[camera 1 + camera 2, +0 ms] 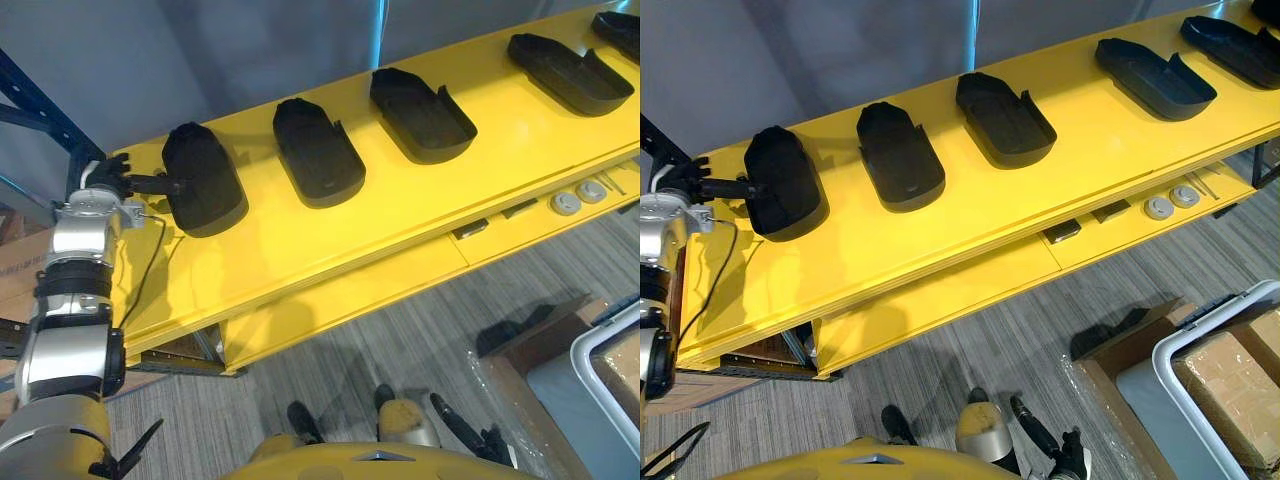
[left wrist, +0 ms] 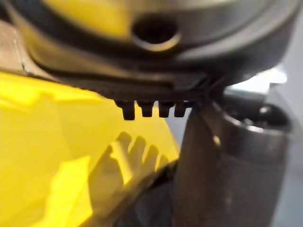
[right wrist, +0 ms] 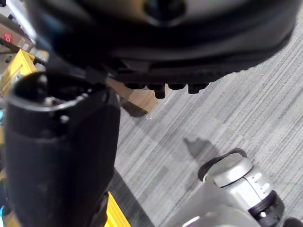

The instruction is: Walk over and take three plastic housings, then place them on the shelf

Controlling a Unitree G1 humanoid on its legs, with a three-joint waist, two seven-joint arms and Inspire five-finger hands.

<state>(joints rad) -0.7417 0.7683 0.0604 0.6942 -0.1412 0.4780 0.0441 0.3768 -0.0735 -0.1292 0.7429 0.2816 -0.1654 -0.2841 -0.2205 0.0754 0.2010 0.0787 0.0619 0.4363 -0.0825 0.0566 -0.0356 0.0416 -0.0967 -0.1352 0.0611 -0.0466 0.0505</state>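
Left hand [image 1: 108,178], fingers straight, touching the end housing [image 1: 205,180]. Looks like light, stiff, slick plastic, so best pinch the rim.

You have a long yellow shelf [image 1: 330,240] running away from your left hand [image 1: 105,178]. Six black plastic shells lie along it in a row. The first shell [image 1: 205,180] is right at the hand's fingertips. The second shell [image 1: 318,152], third shell [image 1: 420,115], fourth shell, fifth shell and sixth shell lie each farther from the hand. On the lower ledge [image 1: 520,228], well away from the hand, sit two round grey discs [image 1: 566,203].
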